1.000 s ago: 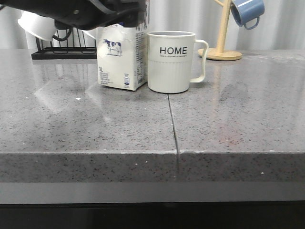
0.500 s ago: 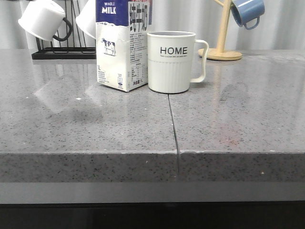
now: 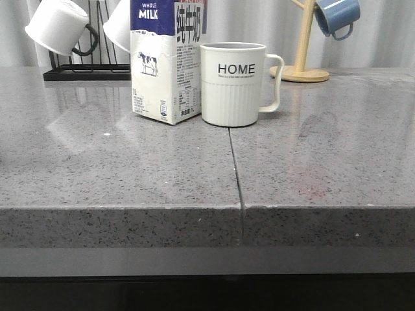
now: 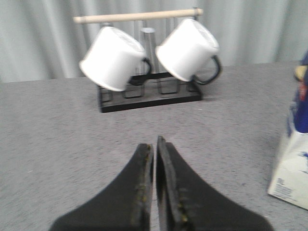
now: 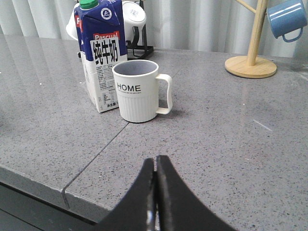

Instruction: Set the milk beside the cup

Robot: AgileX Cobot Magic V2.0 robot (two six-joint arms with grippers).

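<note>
The milk carton (image 3: 165, 61) stands upright on the grey counter, white with a dark blue top, right beside the cream "HOME" cup (image 3: 234, 84), on the cup's left. Whether they touch is unclear. Both also show in the right wrist view, the milk (image 5: 102, 53) and the cup (image 5: 138, 90). An edge of the milk shows in the left wrist view (image 4: 294, 163). My left gripper (image 4: 154, 142) is shut and empty, away from the carton, facing the mug rack. My right gripper (image 5: 156, 161) is shut and empty, near the counter's front edge. Neither gripper shows in the front view.
A black rack (image 3: 84, 72) with two white black-handled mugs (image 3: 58, 26) stands at the back left; it also shows in the left wrist view (image 4: 149, 94). A wooden mug tree (image 3: 300, 65) with a blue mug (image 3: 336, 16) stands back right. A seam (image 3: 235, 168) runs across the counter.
Earlier the left arm was over the milk carton in the front view; it has pulled away and out of that view. The carton stands free beside the cup.
</note>
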